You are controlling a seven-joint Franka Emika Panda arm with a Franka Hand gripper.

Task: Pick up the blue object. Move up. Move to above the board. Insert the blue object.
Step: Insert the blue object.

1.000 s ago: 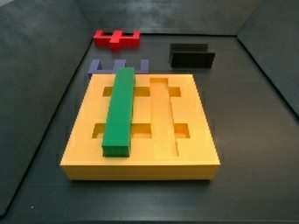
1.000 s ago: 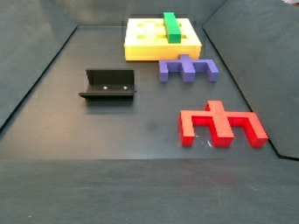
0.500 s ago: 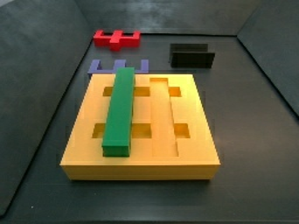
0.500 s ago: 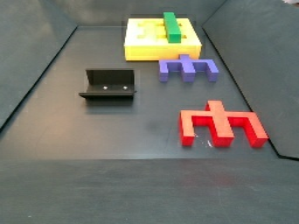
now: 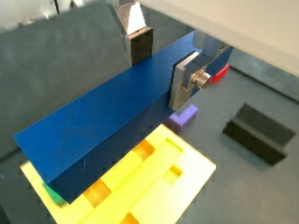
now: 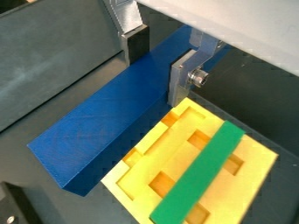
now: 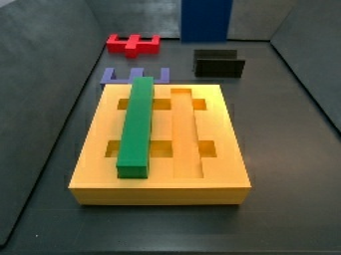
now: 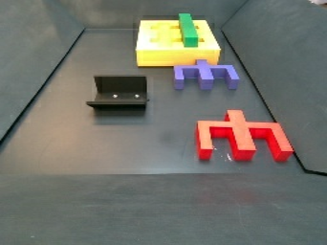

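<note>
My gripper [image 5: 163, 66] is shut on the blue object [image 5: 105, 118], a long plain blue bar, and both wrist views show it clamped between the silver fingers [image 6: 160, 61]. It is held high in the air. Only the bar's lower end [image 7: 206, 20] shows in a side view, at the top edge beyond the board; the gripper itself is out of both side views. The yellow-orange board [image 7: 220, 129] lies on the floor with a green bar [image 7: 136, 125] in one groove. The board [image 6: 176, 144] shows below the blue bar [image 6: 105, 122].
A purple pronged piece [image 7: 134, 76] lies just behind the board. A red pronged piece [image 7: 134, 43] and the dark fixture [image 7: 220, 64] stand further back. They also show in a side view: purple piece [image 8: 207, 75], red piece [image 8: 240, 136], fixture [image 8: 118, 93].
The blue bar's lower end has come into a side view at the top edge, where nothing showed before. The pieces on the floor have not moved.
</note>
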